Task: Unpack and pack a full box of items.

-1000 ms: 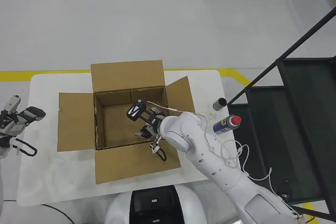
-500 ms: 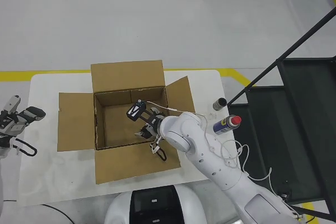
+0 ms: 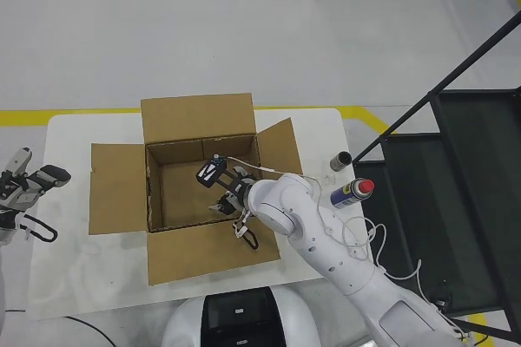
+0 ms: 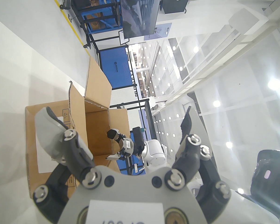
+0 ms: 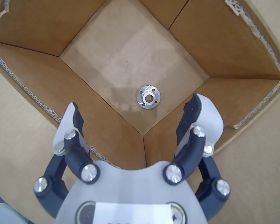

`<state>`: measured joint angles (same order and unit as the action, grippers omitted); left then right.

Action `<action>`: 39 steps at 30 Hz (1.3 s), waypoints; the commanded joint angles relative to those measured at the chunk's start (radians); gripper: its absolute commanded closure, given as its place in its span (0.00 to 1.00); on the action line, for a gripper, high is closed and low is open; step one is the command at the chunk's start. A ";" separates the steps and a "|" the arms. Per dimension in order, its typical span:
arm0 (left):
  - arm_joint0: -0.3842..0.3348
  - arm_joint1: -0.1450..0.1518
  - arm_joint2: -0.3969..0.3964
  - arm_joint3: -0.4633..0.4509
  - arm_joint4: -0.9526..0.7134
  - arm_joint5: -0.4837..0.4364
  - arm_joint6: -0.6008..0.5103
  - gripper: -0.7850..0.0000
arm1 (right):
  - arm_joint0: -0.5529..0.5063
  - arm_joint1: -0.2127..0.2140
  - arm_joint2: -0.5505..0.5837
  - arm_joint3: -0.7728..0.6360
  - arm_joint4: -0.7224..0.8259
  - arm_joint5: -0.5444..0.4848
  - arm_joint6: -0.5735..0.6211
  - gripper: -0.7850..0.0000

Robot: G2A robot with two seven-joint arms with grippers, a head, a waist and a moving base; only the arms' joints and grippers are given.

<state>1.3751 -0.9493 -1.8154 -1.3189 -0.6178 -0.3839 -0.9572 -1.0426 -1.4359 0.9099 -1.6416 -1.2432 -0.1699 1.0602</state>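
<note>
Now my right hand [image 5: 134,108] hangs wide open above the brown cardboard box [image 3: 200,121], over a round silver metal flange [image 5: 148,98] inside; my left hand [image 4: 116,115] is wide too.

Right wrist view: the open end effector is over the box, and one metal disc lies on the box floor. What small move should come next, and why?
Probably lower the right end effector straight down toward the metal disc. It is open and empty, it hangs over the cardboard box, and the disc lies flat almost between the fingertips.
</note>
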 commanded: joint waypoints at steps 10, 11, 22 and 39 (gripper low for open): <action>0.000 0.000 0.000 0.000 0.000 0.000 0.000 0.00 | -0.003 0.001 -0.001 0.013 -0.006 0.003 0.008 0.00; 0.000 0.000 0.000 0.000 0.000 0.000 0.000 0.00 | -0.005 0.001 -0.001 0.023 -0.012 0.007 0.013 0.00; 0.000 0.000 0.000 0.000 0.000 0.000 0.000 0.00 | 0.093 -0.026 -0.071 0.229 0.002 0.009 0.038 0.00; 0.000 0.000 0.000 0.000 0.000 0.000 0.000 0.00 | 0.224 -0.079 -0.150 0.468 0.074 0.039 0.020 0.10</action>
<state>1.3751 -0.9493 -1.8154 -1.3189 -0.6178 -0.3839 -0.9572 -0.8235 -1.5128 0.7628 -1.1839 -1.1693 -0.1355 1.0816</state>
